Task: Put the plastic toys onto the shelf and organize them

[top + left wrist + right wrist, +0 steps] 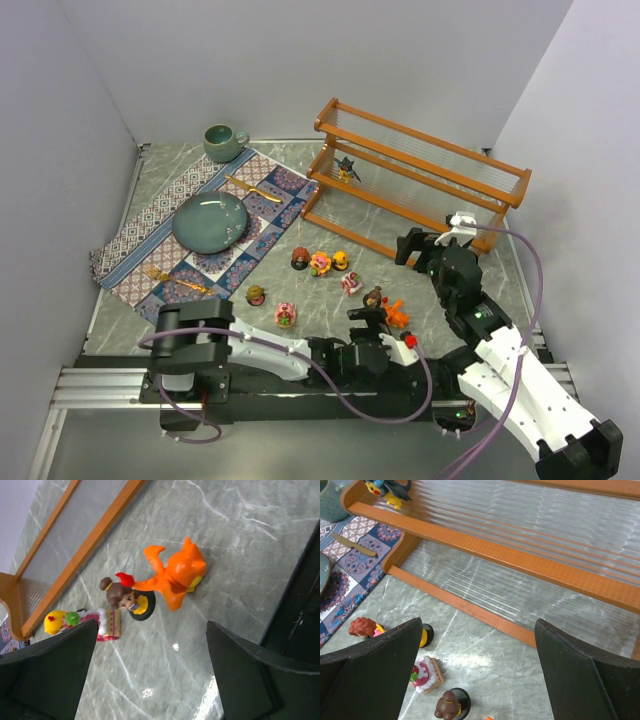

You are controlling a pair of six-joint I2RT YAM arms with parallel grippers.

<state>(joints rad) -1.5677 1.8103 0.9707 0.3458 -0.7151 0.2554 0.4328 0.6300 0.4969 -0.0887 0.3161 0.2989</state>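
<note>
The wooden shelf [420,175] stands at the back right and fills the top of the right wrist view [520,555]. A dark spiky toy [346,170] [390,490] stands on its left end. Other toys lie on the table: red-haired [300,258], pink [320,263], yellow [340,261], cake [351,283] [426,674], brown figure [373,296] [122,596] [449,705], orange creature [396,314] [177,575], an olive one [256,295] and a pink one [285,315]. My left gripper [368,318] [150,680] is open and empty, just short of the orange and brown toys. My right gripper [420,245] [477,670] is open and empty in front of the shelf.
A patterned mat [150,250] at the left carries a teal plate [210,222], a gold knife [250,188] and a gold fork [175,280]. A green mug [225,141] stands behind the mat. Grey walls close in the table on three sides.
</note>
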